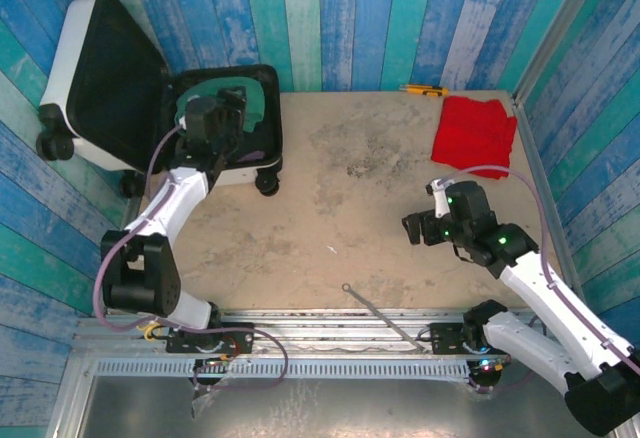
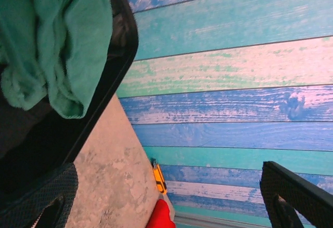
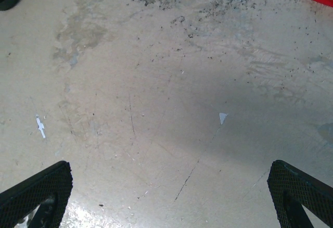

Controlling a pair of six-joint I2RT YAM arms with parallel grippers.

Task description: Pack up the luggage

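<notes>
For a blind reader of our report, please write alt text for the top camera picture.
An open white suitcase with a green cloth inside stands at the far left of the table, and the left tool hangs over it. A red cloth lies at the far right; the right tool hangs above the table.

The white luggage point(image 1: 72, 53) sits open at the far left, lid up. A green cloth point(image 1: 255, 103) lies inside, with the left gripper point(image 1: 212, 116) over it, maybe touching. The right gripper point(image 1: 415, 228) hangs above the table point(image 1: 340, 198), a red cloth point(image 1: 475, 130) beyond it
</notes>
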